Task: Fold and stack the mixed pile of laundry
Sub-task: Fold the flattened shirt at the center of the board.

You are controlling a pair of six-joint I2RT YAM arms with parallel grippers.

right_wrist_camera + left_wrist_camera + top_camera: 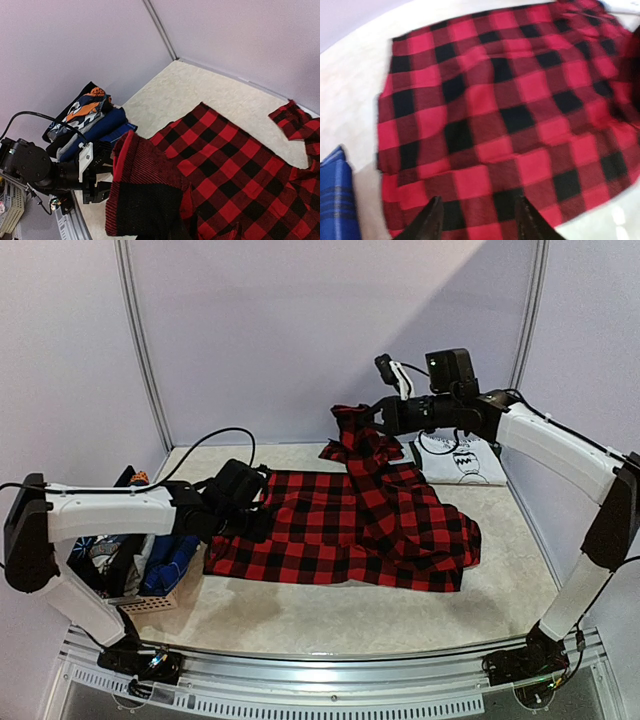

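**Surroundings:** A woven basket (152,604) stands at the bench's left edge. It holds the laundry pile (92,122), which is made up of navy, blue plaid and orange-patterned pieces, loosely stacked. A folded white T-shirt (462,462) with a dark print lies in the far right corner. A black cable (215,438) loops above the far left of the bench (330,615), behind the left arm (110,512).

**Clearance:** Bare bench runs along the near edge and across the far left corner. A strip also lies open by the right edge.

**Item:** The red-and-black plaid shirt (340,530) is spread over mid-bench. Its left part is flat and its right part is rumpled and doubled over. One portion rises toward the far edge, pinched in the closed right fingers (385,418). The left fingers (432,222) stand apart over the shirt's left edge and clasp nothing.
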